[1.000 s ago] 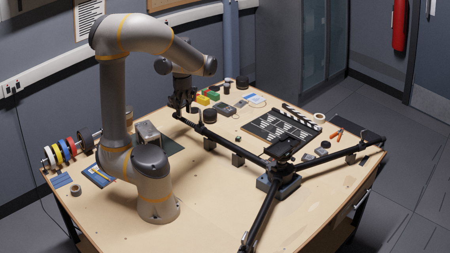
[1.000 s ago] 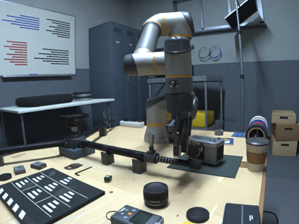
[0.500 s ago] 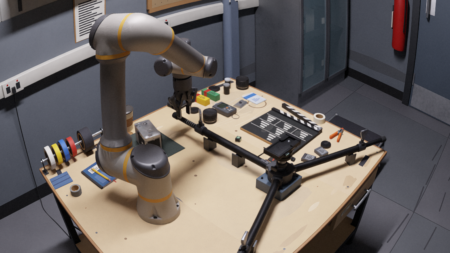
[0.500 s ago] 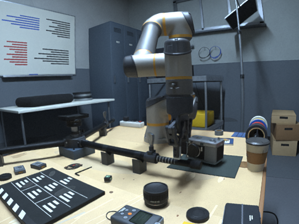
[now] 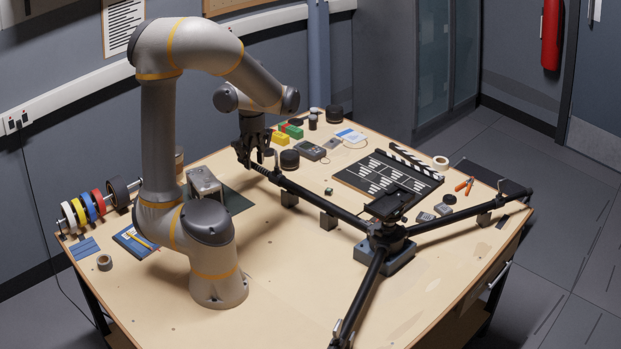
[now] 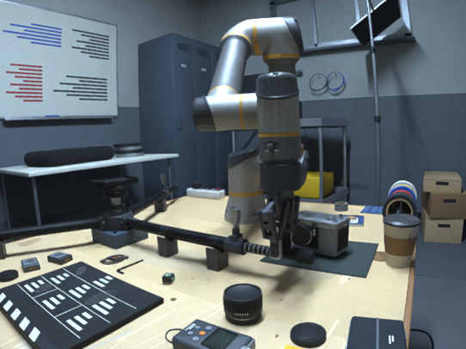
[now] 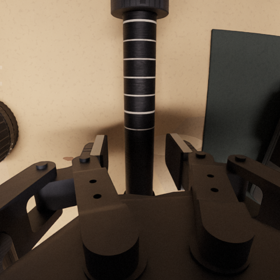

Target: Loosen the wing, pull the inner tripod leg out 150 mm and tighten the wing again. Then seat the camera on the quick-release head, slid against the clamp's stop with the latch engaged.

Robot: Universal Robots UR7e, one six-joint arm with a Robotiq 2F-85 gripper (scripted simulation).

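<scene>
The inner tripod leg (image 7: 139, 104), a black tube with white rings, passes between the fingers of my gripper (image 7: 137, 159), which is open and holds nothing. The leg (image 5: 260, 168) sticks out of the outer leg's collar, where the wing (image 6: 234, 217) stands upright. My gripper (image 6: 277, 238) straddles the leg near its foot (image 6: 306, 255). The silver camera (image 6: 322, 231) sits on a dark mat just behind. The quick-release head (image 5: 389, 200) tops the tripod hub at the table's other end.
Lockers and a side table stand behind the bench. A lens (image 6: 242, 303), a light meter (image 6: 213, 337), a lens cap (image 6: 308, 334) and a clapperboard (image 6: 64, 300) lie near the leg. A coffee cup (image 6: 400, 240) stands beside the mat. Support blocks (image 6: 216, 258) hold the leg up.
</scene>
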